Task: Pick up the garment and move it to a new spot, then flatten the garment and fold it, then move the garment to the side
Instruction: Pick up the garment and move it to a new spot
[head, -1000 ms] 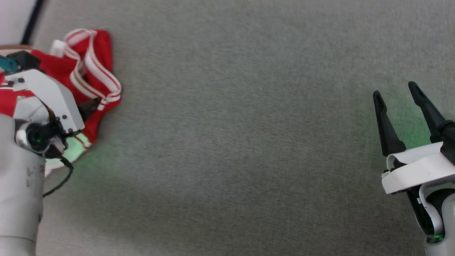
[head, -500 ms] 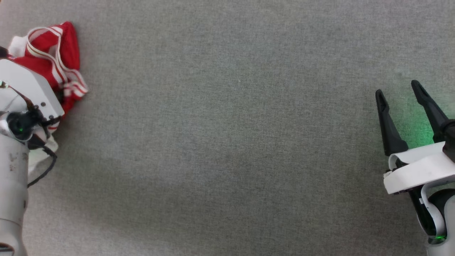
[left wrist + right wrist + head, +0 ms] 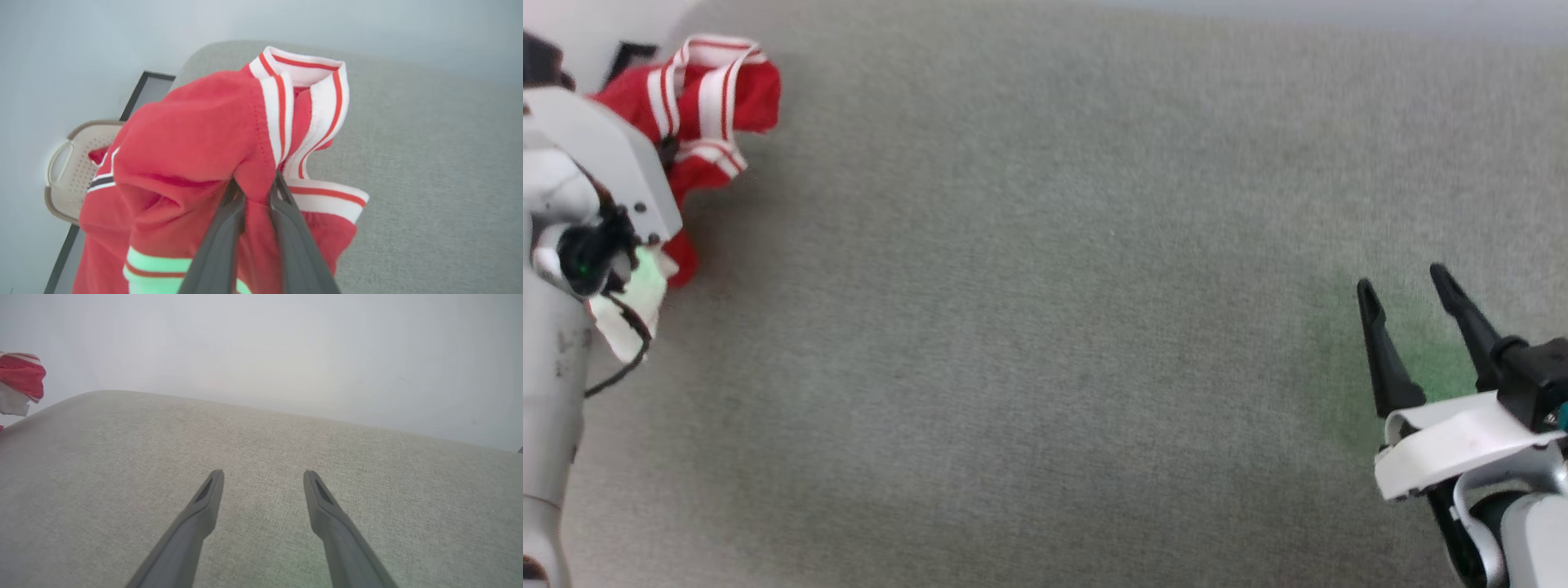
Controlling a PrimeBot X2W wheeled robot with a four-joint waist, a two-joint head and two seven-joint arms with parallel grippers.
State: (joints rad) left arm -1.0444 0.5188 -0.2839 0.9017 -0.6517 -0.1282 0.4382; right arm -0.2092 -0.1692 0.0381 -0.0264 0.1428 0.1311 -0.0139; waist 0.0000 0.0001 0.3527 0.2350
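I see the desk [image 3: 1045, 327] as the largest item: a flat top covered in grey woven fabric with a fine, matte grain. It offers broad bare ground for spreading cloth.

The garment [image 3: 196, 134] is at the far left corner of the desk, bunched and hanging from my left hand [image 3: 255, 192]. It is soft red knit with ribbed white-and-red striped trim, which curls into loops where the cloth folds over itself. A white panel low on the bundle picks up a green tint. I judge the grip is placed on a gathered fold so that the whole piece lifts as one mass for the move to a new spot.

A pale perforated basket [image 3: 69, 163] with a loop handle sits beyond the desk edge, partly behind the garment.

The left hand's two dark tapered fingers are clamped together on the red fold. The right hand [image 3: 1401, 279] waits at the near right above bare fabric, its fingers apart and gripping nothing. I judge it is kept clear until flattening starts.
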